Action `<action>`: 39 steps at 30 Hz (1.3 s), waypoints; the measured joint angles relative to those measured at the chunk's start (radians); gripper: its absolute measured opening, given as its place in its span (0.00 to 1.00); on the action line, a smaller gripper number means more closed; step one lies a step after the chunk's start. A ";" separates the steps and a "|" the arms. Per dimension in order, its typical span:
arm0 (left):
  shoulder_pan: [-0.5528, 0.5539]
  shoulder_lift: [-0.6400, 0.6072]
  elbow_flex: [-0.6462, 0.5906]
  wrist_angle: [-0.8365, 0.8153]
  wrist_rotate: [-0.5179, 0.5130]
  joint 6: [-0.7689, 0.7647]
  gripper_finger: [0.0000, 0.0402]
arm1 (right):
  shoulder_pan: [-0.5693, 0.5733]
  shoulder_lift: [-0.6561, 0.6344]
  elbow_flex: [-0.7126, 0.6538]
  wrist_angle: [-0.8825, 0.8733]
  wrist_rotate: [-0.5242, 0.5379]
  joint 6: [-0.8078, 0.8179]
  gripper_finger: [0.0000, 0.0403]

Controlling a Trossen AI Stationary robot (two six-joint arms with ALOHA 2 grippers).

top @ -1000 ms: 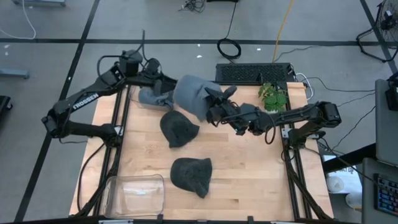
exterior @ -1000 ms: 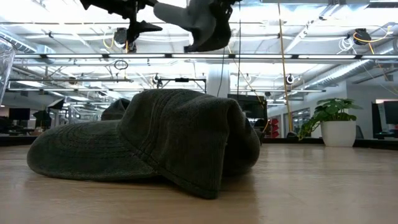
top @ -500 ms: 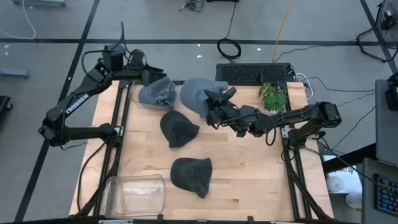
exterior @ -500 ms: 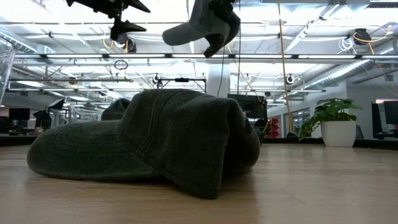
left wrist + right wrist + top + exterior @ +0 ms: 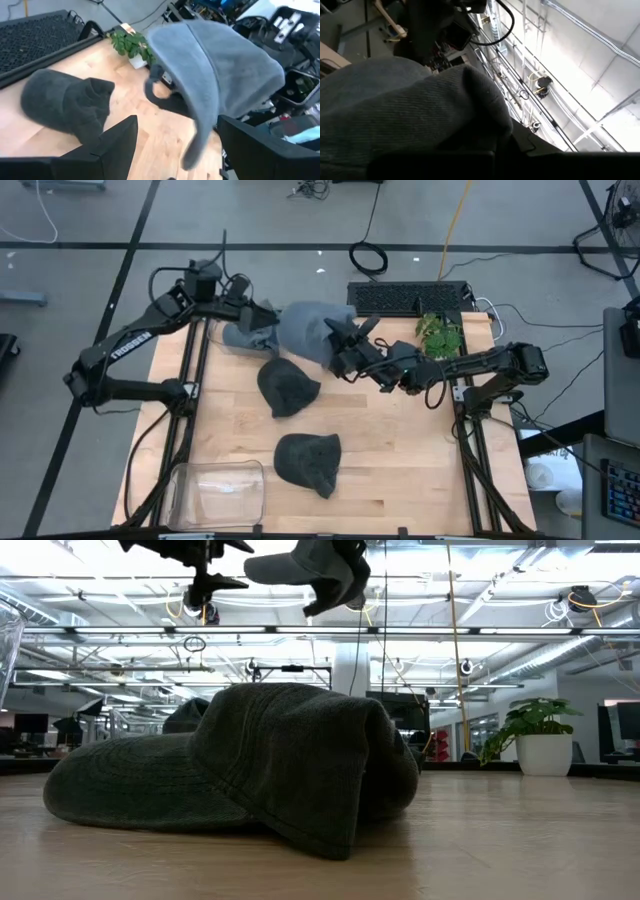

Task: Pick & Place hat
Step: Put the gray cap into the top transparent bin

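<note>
Reaching in from the right, the right gripper [image 5: 338,352] clamps the light grey hat [image 5: 300,332] aloft; the left gripper [image 5: 262,314], jaws spread wide, hovers just beside its brim, arm outstretched.

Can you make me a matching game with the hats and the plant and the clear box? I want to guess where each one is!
Things:
1. light grey hat
2. dark hat nearest the clear box
3. plant
4. clear box

Places:
A. front left corner of the table
B. lying flat on the table, front middle
C. up in the air, held by the right gripper
D. back right edge of the table

Pairs: 1-C, 2-B, 3-D, 4-A
</note>
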 joint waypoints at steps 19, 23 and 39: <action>-0.117 0.074 0.000 0.058 -0.037 0.096 0.54 | -0.012 0.000 0.000 -0.024 -0.019 0.057 0.00; -0.133 0.074 0.000 0.019 -0.029 0.142 0.21 | -0.013 0.000 0.000 -0.018 -0.020 0.055 0.00; 0.033 -0.052 0.000 -0.053 -0.039 0.205 0.02 | 0.008 0.000 0.000 -0.097 0.168 0.379 0.31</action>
